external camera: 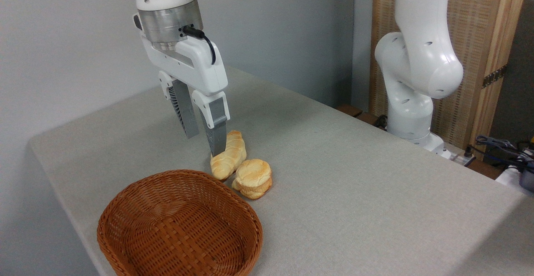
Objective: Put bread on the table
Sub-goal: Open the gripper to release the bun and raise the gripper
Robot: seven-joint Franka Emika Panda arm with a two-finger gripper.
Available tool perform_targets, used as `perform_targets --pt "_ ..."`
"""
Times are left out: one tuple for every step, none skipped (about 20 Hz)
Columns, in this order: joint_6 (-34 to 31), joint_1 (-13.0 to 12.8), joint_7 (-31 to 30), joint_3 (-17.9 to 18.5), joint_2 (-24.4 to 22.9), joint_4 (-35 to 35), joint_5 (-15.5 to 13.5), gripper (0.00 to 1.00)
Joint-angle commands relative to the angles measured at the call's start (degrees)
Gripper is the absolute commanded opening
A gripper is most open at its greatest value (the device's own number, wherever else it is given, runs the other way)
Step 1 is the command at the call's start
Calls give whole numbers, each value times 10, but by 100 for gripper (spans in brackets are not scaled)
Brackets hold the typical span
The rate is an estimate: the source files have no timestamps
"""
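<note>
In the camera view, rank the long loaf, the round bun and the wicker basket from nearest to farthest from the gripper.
From the gripper:
1. Long loaf, just right of the fingertips.
2. Round bun, lower right, lying on the table against the loaf.
3. Wicker basket, below, at the front edge.

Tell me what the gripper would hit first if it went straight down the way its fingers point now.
Probably the wicker basket's back rim: the open gripper hangs high above it, the nearer finger overlapping the long twisted loaf in view. Depth is unclear, so it might reach bare table beside the loaf instead. The round bread lies further right.
</note>
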Motion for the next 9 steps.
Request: perform_targets --pt "5 -9 3 -2 1 6 2 100" --pt "6 -9 3 -2 1 8 2 100" --pt "8 -10 3 -2 1 22 0 100" --pt "8 -10 3 -2 1 24 0 100" --pt "7 -10 3 -2 -1 23 -1 100" --pt "5 -10 0 -5 -2 23 -2 100" --pt "5 -10 -2 -4 0 23 -3 100" --pt "5 -10 -3 -4 1 23 -3 100" --pt "5 -9 -2 -3 0 23 -3 100"
